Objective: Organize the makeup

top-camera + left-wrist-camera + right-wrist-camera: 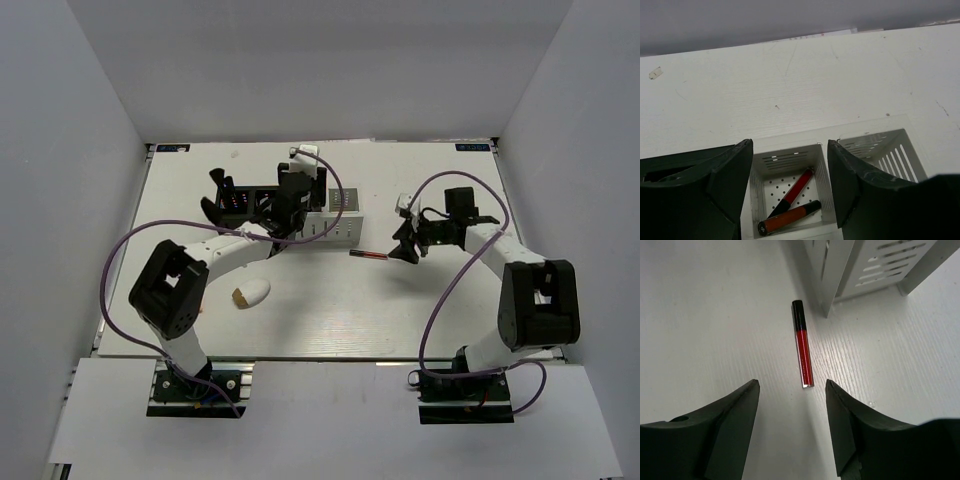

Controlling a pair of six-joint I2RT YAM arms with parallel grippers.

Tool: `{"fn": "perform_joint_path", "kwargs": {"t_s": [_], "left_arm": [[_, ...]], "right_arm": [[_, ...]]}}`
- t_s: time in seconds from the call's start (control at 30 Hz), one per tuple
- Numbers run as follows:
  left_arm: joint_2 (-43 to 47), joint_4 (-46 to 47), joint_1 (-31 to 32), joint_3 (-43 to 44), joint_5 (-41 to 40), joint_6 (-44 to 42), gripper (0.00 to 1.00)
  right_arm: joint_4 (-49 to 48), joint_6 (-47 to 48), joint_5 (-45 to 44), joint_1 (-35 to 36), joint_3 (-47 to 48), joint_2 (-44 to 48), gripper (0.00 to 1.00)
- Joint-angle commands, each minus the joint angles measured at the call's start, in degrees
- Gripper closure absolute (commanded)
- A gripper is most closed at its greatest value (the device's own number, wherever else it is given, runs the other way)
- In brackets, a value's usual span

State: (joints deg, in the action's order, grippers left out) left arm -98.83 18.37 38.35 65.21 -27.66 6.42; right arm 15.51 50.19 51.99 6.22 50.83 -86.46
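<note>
From my seat, the red-and-black stick (802,342) lies flat on the table (330,320). In the right wrist view its long axis runs almost straight away from the camera, with the black cap at the far end, toward the corner of the white organizer (865,265), and the clear-tipped red end toward me. From the top camera the same stick (368,257) lies nearly crosswise, between the white organizer (335,225) and the right gripper (408,245). The right gripper (792,390) hangs just short of the stick's near end, jaws apart with nothing between them; bare table lies between jaws and stick.

The left gripper (790,150) is over the white organizer, fingers spread and empty. Between them I look into one slotted compartment where a second stick (795,192) leans diagonally, red end up toward the far corner; an orange tube (790,218) with a black cap lies across the floor under it, and the two touch. A black organizer (240,200) stands just left of the white one.

The egg-shaped sponge (250,293) lies alone on the table near the left arm, white with a brownish left end. The loose stick is slim, glossy red along most of its length, with a black cap.
</note>
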Motion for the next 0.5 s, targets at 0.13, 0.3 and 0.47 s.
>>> {"fn": "perform_joint_path", "kwargs": {"t_s": [0.13, 0.3, 0.47], "left_arm": [[12.4, -2.6, 0.8, 3.3, 2.7, 1.0, 0.29], [23.3, -5.6, 0.9, -4.8, 3.3, 4.5, 0.28], [35.5, -11.9, 0.9, -11.4, 1.8, 7.6, 0.23]], "right_arm": [[8.8, 14.5, -6.9, 2.7, 4.3, -5.8, 0.37], [8.4, 13.6, -9.7, 3.7, 6.1, -9.9, 0.37], [5.4, 10.6, -12.9, 4.6, 7.4, -12.2, 0.37]]}}
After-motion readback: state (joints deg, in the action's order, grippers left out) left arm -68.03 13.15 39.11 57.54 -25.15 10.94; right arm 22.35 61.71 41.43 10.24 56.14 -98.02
